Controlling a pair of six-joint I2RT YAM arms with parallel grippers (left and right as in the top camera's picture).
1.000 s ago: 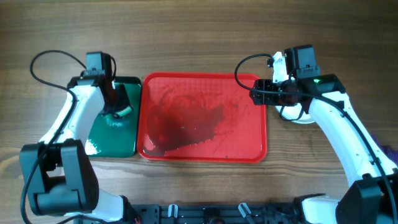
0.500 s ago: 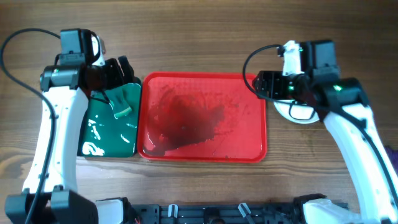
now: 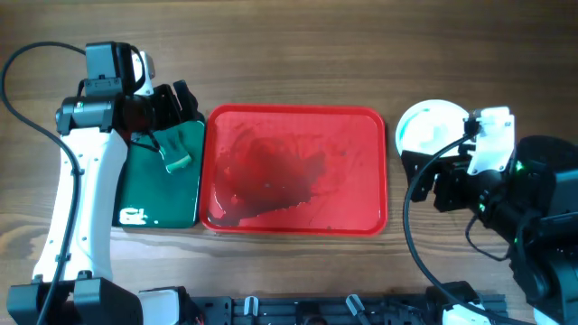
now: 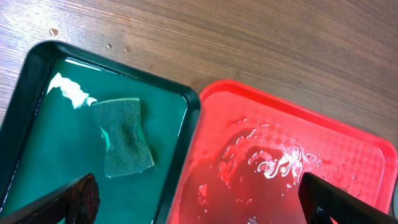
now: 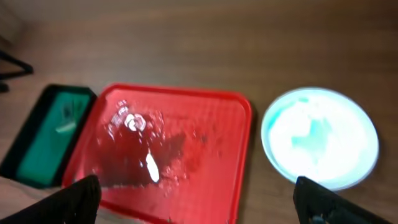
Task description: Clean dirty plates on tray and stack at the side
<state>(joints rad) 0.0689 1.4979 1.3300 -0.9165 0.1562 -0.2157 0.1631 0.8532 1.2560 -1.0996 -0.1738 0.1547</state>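
Left of the red tray [image 3: 298, 111], my left arm stands raised over the small green tray [image 3: 144, 194], which touches the red tray's left rim. My left claw [image 3: 174, 104] hangs above that green tray's far end, with fingers wide apart and gripping nothing. A green sponge [image 4: 124, 138] lies flat in the green tray below it, apart from the fingers.

Right of the red tray, my right arm is folded back toward the near edge of the wooden surface [image 3: 298, 54]. My right claw [image 5: 202, 202] is lifted and spread wide, and it is empty. A round white plate [image 3: 432, 129] lies on the surface just beside the red tray's far right corner, apart from this claw. Whether more plates lie under it I cannot tell. The red tray holds only a wet, dark puddle [image 3: 271, 181].
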